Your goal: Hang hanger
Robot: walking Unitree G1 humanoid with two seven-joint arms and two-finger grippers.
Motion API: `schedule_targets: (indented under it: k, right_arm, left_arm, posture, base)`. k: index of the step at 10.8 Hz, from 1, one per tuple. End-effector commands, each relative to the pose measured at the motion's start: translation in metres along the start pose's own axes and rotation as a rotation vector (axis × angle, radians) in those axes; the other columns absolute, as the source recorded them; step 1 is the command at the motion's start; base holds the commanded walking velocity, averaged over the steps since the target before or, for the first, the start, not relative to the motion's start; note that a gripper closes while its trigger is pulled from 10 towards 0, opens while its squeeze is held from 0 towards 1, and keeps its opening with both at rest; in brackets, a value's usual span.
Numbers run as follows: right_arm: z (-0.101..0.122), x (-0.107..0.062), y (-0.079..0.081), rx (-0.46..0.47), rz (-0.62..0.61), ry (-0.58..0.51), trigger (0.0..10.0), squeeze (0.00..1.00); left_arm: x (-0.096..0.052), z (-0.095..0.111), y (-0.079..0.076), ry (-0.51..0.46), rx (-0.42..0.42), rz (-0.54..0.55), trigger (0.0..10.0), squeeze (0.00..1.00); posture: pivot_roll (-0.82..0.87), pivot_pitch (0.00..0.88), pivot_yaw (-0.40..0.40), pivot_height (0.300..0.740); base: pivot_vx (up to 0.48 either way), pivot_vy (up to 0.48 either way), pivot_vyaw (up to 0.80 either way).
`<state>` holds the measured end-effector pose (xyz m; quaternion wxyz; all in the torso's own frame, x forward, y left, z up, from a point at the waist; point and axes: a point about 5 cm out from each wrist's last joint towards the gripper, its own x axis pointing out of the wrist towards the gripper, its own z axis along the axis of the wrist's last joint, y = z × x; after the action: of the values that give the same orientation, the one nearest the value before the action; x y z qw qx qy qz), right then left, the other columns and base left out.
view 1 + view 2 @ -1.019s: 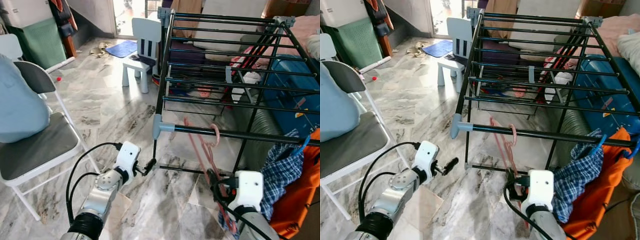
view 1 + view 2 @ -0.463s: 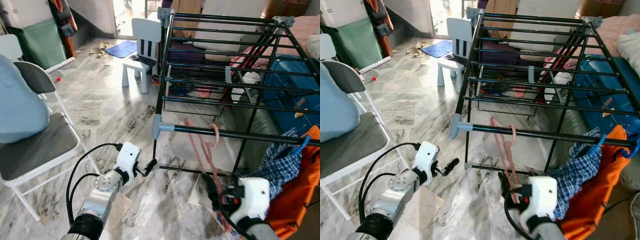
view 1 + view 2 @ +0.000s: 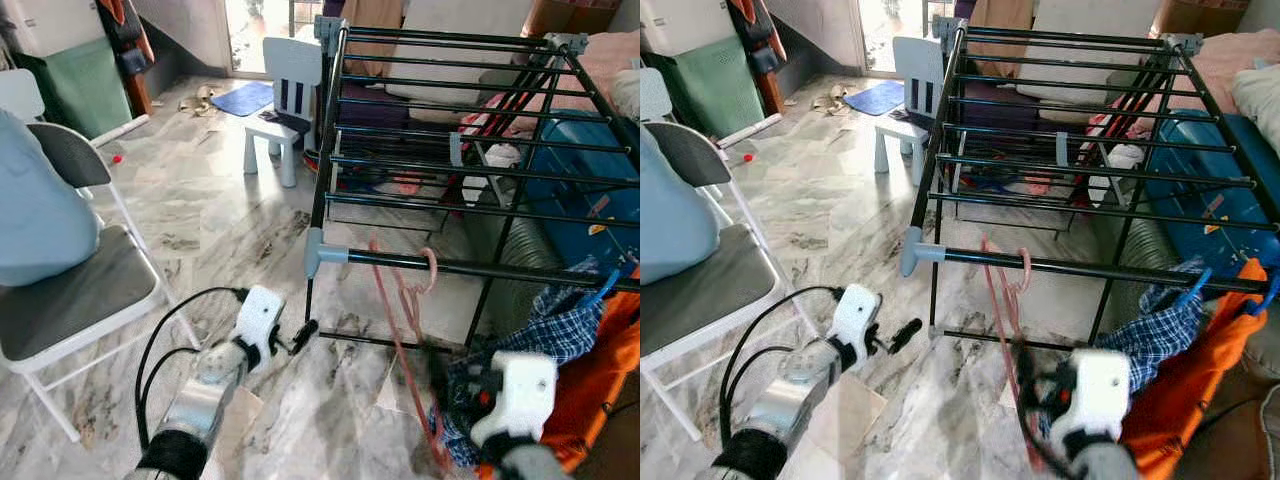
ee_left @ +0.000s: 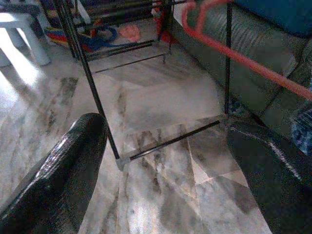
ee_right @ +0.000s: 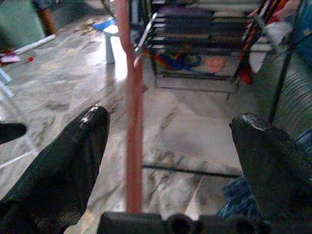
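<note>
Pink plastic, your hanger [image 3: 405, 330] has its hook over the rack's [image 3: 470, 110] near front bar [image 3: 480, 268], close to the grey corner joint, and its body slants down toward the marble floor [image 3: 230, 220]; your right gripper [image 5: 170, 146] sits low by the hanger's lower end, fingers [image 5: 73, 161] spread wide, with one pink rod of the hanger [image 5: 132, 107] passing between them, nearer one finger; you cannot tell whether either finger touches it; your left gripper [image 3: 302, 332] hovers over the floor just before the rack's front leg [image 3: 312, 250], its fingers [image 4: 68, 165] wide apart and holding nothing; a plaid shirt [image 3: 560, 330] and orange cloth [image 3: 600, 390] hang off the bar to your right; a folding chair [image 3: 80, 290] stands on your left.
</note>
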<state>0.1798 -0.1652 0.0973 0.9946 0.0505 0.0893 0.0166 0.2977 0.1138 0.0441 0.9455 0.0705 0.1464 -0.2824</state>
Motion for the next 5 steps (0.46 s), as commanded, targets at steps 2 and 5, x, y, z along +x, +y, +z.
schedule_targets:
  k: [2,5]
  right_arm:
    - [-0.0045,-0.0003,-0.0068,-0.007,-0.041,0.013,10.0,0.00]
    - [-0.0044,0.0027,-0.0085,-0.011,-0.049,0.011,10.0,0.00]
  left_arm:
    - [0.0007,-0.0012,0.0045,0.022,0.012,0.003,10.0,0.00]
    - [0.0025,0.0003,0.0052,0.021,0.015,0.008,10.0,0.00]
  posture:
    - [0.03,0.000,-0.043,0.740]
    - [0.03,0.000,-0.045,0.740]
  base:
    - [-0.349,0.000,0.00]
    - [-0.344,0.000,0.00]
